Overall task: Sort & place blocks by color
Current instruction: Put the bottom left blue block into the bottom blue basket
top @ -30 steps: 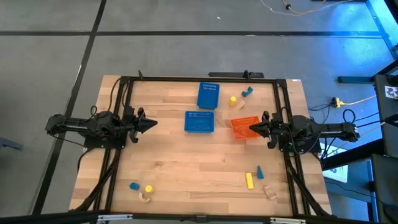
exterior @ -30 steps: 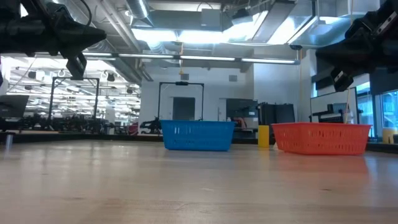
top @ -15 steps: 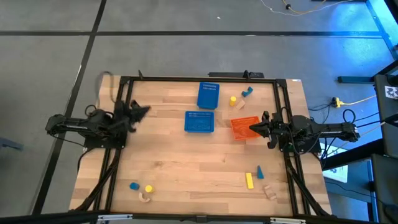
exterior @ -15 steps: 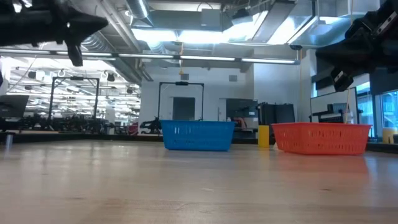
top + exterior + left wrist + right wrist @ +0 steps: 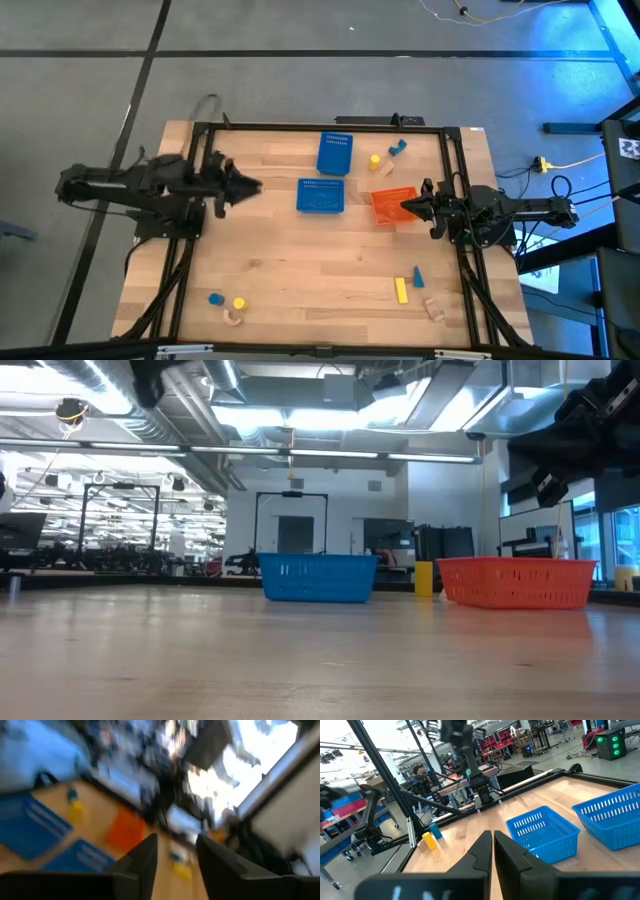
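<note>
The blocks lie in three groups on the table. Far, beside the baskets: a yellow cylinder (image 5: 374,160), a blue block (image 5: 398,148) and a wood block (image 5: 383,170). Near right: a yellow bar (image 5: 401,290), a blue cone (image 5: 418,276) and a wood block (image 5: 432,308). Near left: a blue block (image 5: 215,298), a yellow block (image 5: 239,303) and a wood arch (image 5: 233,318). My left gripper (image 5: 252,186) (image 5: 175,865) hangs open, high over the table's left side. My right gripper (image 5: 404,207) (image 5: 493,851) is shut, above the orange basket's right edge.
Two blue baskets (image 5: 335,153) (image 5: 320,196) and an orange basket (image 5: 390,205) stand on the table's far middle. A dark frame (image 5: 320,126) runs around the table. Bare wood (image 5: 320,270) spreads between the near block groups. The left arm's underside (image 5: 150,375) shows at the low view's top.
My left arm has lifted, leaving only its underside at the top of the low view. Its gripper first swung toward the far edge, then moved right toward the blue baskets. The right arm and all blocks stay where they were.
</note>
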Tool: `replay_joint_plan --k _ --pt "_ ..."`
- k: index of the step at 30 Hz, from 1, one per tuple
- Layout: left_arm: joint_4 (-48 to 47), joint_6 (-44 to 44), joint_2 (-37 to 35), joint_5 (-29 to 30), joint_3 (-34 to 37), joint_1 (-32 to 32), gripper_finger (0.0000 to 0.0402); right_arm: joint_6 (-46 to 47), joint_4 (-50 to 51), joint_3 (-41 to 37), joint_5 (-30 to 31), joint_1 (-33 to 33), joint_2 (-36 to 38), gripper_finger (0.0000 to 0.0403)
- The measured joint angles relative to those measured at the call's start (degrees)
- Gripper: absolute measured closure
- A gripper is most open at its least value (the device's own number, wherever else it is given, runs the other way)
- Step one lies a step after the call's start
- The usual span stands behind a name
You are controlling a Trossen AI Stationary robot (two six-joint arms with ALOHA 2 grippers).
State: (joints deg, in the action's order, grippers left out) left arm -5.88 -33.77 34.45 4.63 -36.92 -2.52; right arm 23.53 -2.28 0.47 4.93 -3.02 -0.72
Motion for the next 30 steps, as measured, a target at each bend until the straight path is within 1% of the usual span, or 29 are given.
replay_joint_plan --k 2,4,6,8,10,12,14,15,17,21,25,30 --pt "-9.7 -0.7 6.8 -6.1 -7.6 -1.5 0.0248 0.0 0.0 0.0 0.0 0.0 0.0 0.0382" --pt "-18.5 -1.8 13.3 -10.8 -15.0 -4.8 0.0243 0.0 0.0 0.0 0.0 0.0 0.0 0.0382" --pt "-27.7 -2.1 19.4 -13.3 -21.8 -9.5 0.0244 0.0 0.0 0.0 0.0 0.0 0.0 0.0382" --pt "-36.4 -2.2 25.0 -13.1 -27.9 -14.9 0.0244 0.0 0.0 0.0 0.0 0.0 0.0 0.0382" --pt "-46.3 -2.3 30.4 -11.0 -32.6 -20.8 0.0243 0.0 0.0 0.0 0.0 0.0 0.0 0.0382" --pt "-53.2 -3.9 35.2 -8.4 -35.8 -26.6 0.0243 0.0 0.0 0.0 0.0 0.0 0.0 0.0382" --pt "-58.1 -6.6 38.6 -6.3 -36.8 -32.1 0.0243 0.0 0.0 0.0 0.0 0.0 0.0 0.0382" --pt "-59.5 -8.4 40.1 -5.7 -36.7 -34.9 0.0243 0.0 0.0 0.0 0.0 0.0 0.0 0.0382" --pt "-59.3 -12.7 42.6 -5.2 -35.5 -39.9 0.0242 0.0 0.0 0.0 0.0 0.0 0.0 0.0382" --pt "-55.9 -19.9 47.1 -6.2 -32.1 -47.8 0.0236 0.0 0.0 0.0 0.0 0.0 0.0 0.0382" --pt "-49.5 -24.1 50.6 -5.3 -28.9 -52.7 0.0234 0.0 0.0 0.0 0.0 0.0 0.0 0.0382" --pt "-49.5 -27.4 54.1 -1.1 -26.2 -56.5 0.0234 0.0 0.0 0.0 0.0 0.0 0.0 0.0382"
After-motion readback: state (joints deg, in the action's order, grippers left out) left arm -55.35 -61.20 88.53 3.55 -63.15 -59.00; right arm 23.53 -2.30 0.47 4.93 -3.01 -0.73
